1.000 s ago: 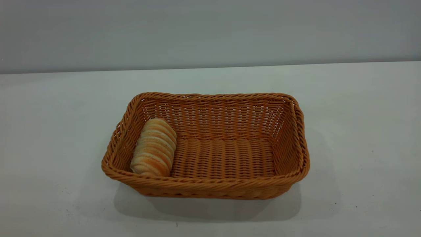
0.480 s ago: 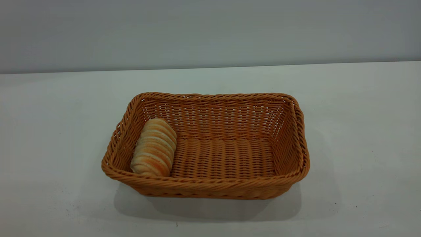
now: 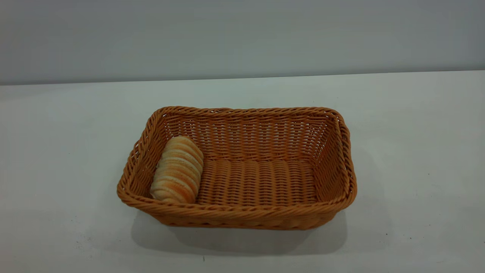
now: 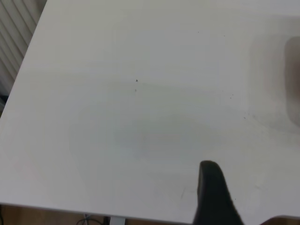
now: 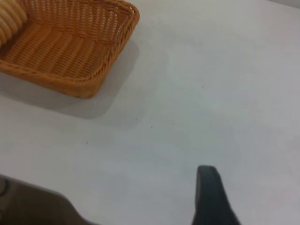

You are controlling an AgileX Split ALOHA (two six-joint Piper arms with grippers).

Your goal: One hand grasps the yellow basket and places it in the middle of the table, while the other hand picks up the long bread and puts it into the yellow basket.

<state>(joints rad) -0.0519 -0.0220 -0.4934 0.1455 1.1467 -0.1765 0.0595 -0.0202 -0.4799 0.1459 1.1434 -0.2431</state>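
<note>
The yellow basket (image 3: 242, 214) stands on the white table (image 3: 416, 151), near its middle. The long bread (image 3: 178, 170) lies inside the basket against its left end wall, one end propped up on the wall. Neither arm shows in the exterior view. The left gripper (image 4: 212, 197) hangs over bare table near an edge, away from the basket. The right gripper (image 5: 211, 197) hangs over bare table to the side of the basket (image 5: 110, 54); a bit of the bread (image 5: 10, 16) shows there. Neither gripper holds anything I can see.
A grey wall (image 3: 242, 38) runs behind the table. The table's edge (image 4: 93, 213) shows in the left wrist view, and again in the right wrist view (image 5: 37, 187). A ribbed white surface (image 4: 14, 28) lies beyond the table's side.
</note>
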